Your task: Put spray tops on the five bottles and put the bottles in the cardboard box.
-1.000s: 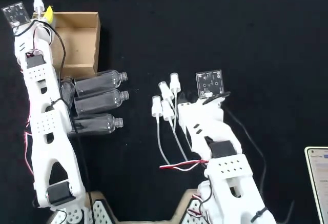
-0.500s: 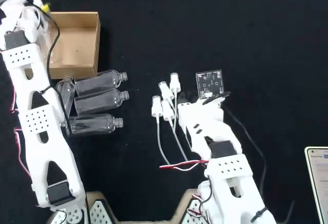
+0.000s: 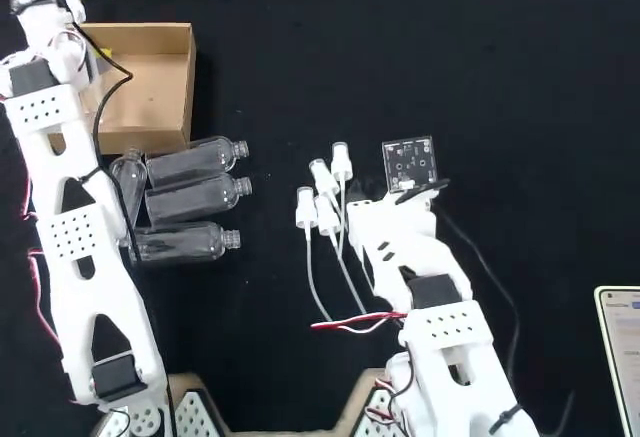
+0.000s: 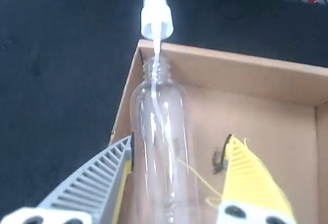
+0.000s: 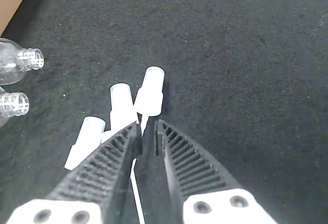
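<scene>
My left gripper (image 4: pixel 179 152) is part open around a clear bottle (image 4: pixel 160 131) by the left wall of the cardboard box (image 4: pixel 266 80). A white spray top (image 4: pixel 156 14) sits raised above the bottle's neck, its tube hanging down inside. From above, this spray top (image 3: pixel 72 0) is at the box's (image 3: pixel 190 77) far left corner. Three capless bottles (image 3: pixel 195 198) lie side by side near the box, a further one (image 3: pixel 128 179) partly behind the left arm. Several loose spray tops (image 3: pixel 322 197) lie mid-table. My right gripper (image 5: pixel 147 127) rests slightly open just behind these spray tops (image 5: pixel 148 90).
A screen device (image 3: pixel 620 357) lies at the table's right edge. A red and white cable (image 3: pixel 350 323) runs beside the right arm. The black table (image 3: pixel 520 87) stretches to the far right.
My left arm has swung from the box's far left corner back along the left wall. The right arm has stayed still.
</scene>
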